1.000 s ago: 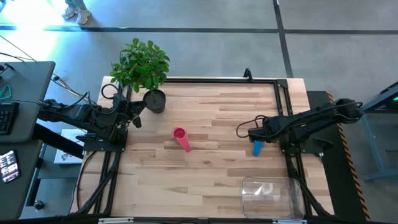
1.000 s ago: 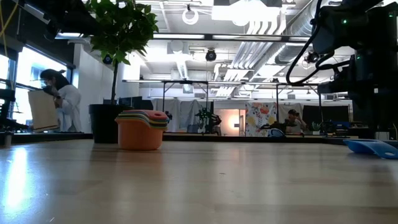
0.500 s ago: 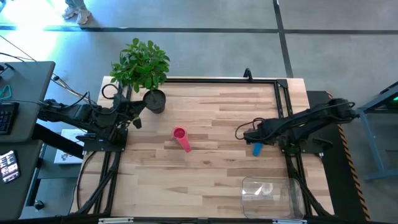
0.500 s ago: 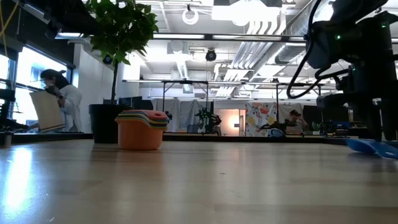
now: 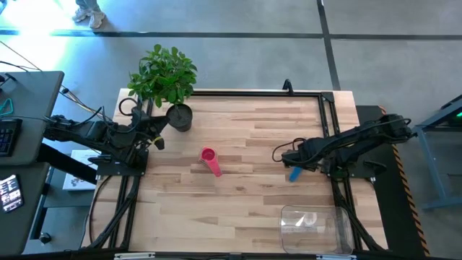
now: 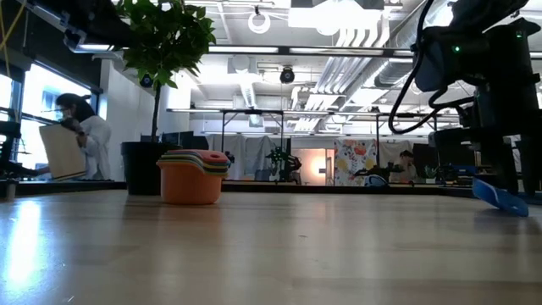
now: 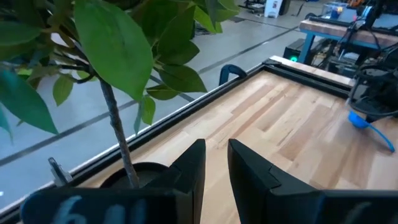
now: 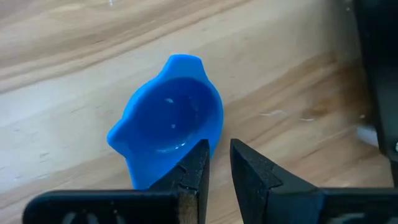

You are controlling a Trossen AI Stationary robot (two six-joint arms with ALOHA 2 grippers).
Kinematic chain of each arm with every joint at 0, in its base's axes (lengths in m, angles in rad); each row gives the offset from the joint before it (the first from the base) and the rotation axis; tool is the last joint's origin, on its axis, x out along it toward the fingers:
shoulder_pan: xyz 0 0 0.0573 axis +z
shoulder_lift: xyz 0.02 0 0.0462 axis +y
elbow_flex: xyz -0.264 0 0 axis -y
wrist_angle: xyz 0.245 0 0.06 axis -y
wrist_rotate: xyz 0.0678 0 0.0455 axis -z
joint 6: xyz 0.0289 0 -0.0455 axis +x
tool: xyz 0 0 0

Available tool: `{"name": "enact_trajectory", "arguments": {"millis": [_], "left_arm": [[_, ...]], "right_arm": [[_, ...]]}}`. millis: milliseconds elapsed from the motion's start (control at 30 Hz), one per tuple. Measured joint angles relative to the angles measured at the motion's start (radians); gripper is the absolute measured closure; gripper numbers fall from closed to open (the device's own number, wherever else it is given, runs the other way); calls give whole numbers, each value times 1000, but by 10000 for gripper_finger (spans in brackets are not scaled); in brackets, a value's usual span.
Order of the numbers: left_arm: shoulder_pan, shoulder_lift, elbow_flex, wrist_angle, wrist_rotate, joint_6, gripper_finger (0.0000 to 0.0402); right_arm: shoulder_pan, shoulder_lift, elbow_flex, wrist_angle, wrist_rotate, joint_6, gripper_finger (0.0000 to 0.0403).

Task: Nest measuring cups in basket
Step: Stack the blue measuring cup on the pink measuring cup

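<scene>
A blue measuring cup [image 5: 294, 174] sits on the table's right half. It fills the right wrist view [image 8: 171, 118] and looks tilted in the low view [image 6: 500, 199]. My right gripper [image 5: 296, 163] [image 8: 219, 165] is over it, slightly open at its edge. A nested stack of cups with pink on top [image 5: 208, 156] stands mid-table on its base; in the low view its orange outer cup [image 6: 192, 176] shows. The clear basket [image 5: 316, 225] rests at the near right edge. My left gripper [image 5: 154, 139] [image 7: 216, 168] waits slightly open by the plant pot [image 5: 180, 115]. My right gripper touches the blue cup's edge with its fingertips still apart, coming from above and slanting down. The cup sits tilted, not held, with one end raised and its lower end [image 6: 518, 208] on the table.
A leafy plant in a dark pot stands at the far left corner, close to my left gripper. A black frame rail [image 5: 253, 92] runs along the table's far edge. Bare wood lies between the cup stack and the basket.
My right gripper has come down and slightly toward the table's left onto the blue cup. The cup lay flat a second ago. Now it has turned a little and tipped, with one end lifted off the wood and the other still down.
</scene>
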Motion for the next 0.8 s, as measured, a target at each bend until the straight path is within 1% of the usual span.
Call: {"name": "enact_trajectory", "arguments": {"millis": [133,400,633,800], "left_arm": [[0,0,0,0,-31,28,344],[0,0,0,0,-97,62,344],[0,0,0,-1,-114,71,344],[0,0,0,-1,-113,67,344]], "right_arm": [[0,0,19,12,-3,6,348],[0,0,46,-7,27,11,348],[0,-1,35,-10,76,44,348],[-2,3,-1,15,67,52,348]]}}
